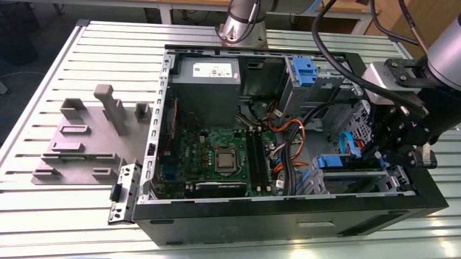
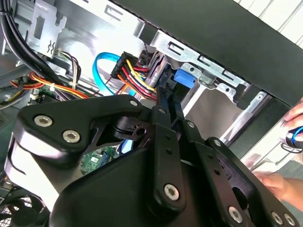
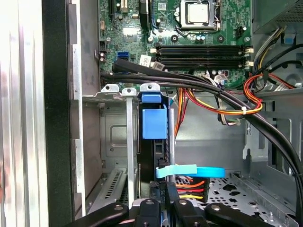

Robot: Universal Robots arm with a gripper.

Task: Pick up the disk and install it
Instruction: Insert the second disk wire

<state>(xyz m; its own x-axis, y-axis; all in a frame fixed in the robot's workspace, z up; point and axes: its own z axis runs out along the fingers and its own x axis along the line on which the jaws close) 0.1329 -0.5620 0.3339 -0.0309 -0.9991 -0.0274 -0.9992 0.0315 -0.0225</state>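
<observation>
The disk [image 3: 154,120] stands on edge inside the lower drive bay of the open computer case [image 1: 288,216], and its blue plastic carrier faces the first wrist view. In the exterior view the carrier's blue tab [image 1: 337,162] shows at the bay's mouth, near the exterior view's right. My black gripper [image 3: 164,187] reaches into that bay with its two thin fingers close together, pinched on the disk's near end. In the second wrist view the fingertips [image 2: 165,92] end right beside the blue carrier [image 2: 183,79]. Most of the drive's body is hidden by the bay walls.
Thick black cables [image 3: 213,90] and red-yellow-orange wires [image 2: 137,75] cross just beside the bay. The motherboard [image 1: 216,156], grey power supply [image 1: 205,81] and upper drive cage with blue clip [image 1: 303,73] fill the case. A person's hand [image 2: 284,182] is outside the case wall. A grey fixture plate [image 1: 86,145] lies at the exterior view's left.
</observation>
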